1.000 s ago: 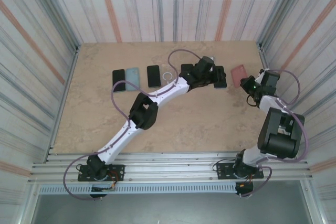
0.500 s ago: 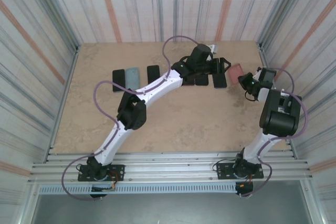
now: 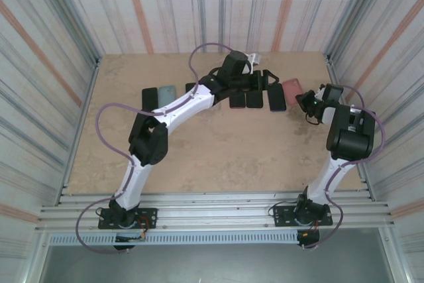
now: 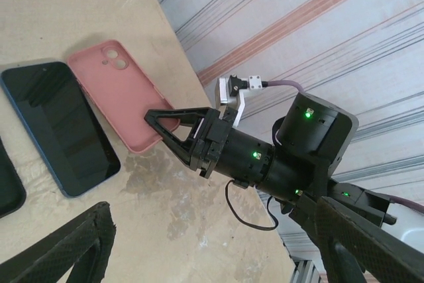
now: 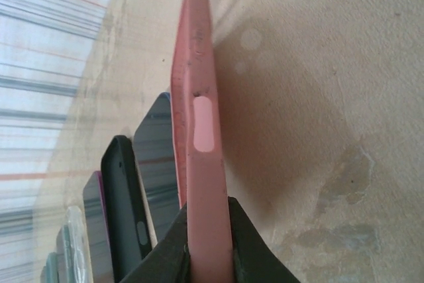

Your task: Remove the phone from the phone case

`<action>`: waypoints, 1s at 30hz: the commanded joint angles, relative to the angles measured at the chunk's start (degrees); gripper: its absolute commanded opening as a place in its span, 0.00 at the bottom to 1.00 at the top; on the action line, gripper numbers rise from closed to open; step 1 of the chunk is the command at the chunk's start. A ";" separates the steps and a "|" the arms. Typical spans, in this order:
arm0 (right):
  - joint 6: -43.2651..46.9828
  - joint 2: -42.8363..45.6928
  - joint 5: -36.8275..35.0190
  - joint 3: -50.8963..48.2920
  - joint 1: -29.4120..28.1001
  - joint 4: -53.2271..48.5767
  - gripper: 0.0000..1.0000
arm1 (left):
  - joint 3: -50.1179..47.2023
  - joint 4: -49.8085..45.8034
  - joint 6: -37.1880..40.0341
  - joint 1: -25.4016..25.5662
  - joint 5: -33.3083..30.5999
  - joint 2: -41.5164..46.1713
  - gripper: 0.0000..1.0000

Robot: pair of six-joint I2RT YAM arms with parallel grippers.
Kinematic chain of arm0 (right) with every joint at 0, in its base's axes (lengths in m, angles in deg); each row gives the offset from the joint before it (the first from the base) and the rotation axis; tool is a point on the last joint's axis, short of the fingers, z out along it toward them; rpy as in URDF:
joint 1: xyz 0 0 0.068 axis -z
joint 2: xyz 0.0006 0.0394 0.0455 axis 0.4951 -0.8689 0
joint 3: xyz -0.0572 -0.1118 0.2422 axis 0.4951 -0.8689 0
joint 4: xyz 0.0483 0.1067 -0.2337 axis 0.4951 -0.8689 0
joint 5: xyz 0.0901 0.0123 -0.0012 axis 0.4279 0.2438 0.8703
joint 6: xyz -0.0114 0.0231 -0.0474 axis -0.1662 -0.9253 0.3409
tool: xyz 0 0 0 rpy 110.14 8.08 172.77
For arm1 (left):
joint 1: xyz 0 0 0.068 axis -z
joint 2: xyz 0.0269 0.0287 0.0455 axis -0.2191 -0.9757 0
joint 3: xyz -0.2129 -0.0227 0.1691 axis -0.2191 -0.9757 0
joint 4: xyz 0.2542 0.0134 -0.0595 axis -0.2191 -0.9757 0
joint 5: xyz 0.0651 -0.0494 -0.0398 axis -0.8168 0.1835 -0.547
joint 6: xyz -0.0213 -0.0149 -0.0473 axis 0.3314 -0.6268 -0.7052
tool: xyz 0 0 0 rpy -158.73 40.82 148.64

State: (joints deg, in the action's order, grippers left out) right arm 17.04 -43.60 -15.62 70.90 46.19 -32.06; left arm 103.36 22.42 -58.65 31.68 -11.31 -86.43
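Matte, round-cornered pink phone case [image 5: 199, 157] is pinched edgewise by the right end effector [image 5: 209, 226]. The left end effector [image 4: 212, 220] is spread open.

The pink phone case [image 5: 202, 183] looks matt, the phone [image 4: 56, 124] glossy, the table [image 4: 165, 230] smooth and stone-like.

On my table [image 3: 218, 157] I count one pink phone case [image 3: 292, 89], one teal case [image 3: 167, 91], one clear case and five dark ones [image 3: 276, 99], phones or cases I cannot tell apart: eight altogether.
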 commanded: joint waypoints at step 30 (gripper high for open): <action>17.48 10.91 -15.88 5.42 -3.11 -21.70 0.76 | -11.81 -8.20 21.07 -6.30 3.45 15.61 0.87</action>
State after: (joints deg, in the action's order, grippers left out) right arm 29.09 -36.74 -27.86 74.27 45.29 -50.44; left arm 92.69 19.40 -48.20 26.32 -8.56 -75.24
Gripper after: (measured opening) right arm 0.757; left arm 0.866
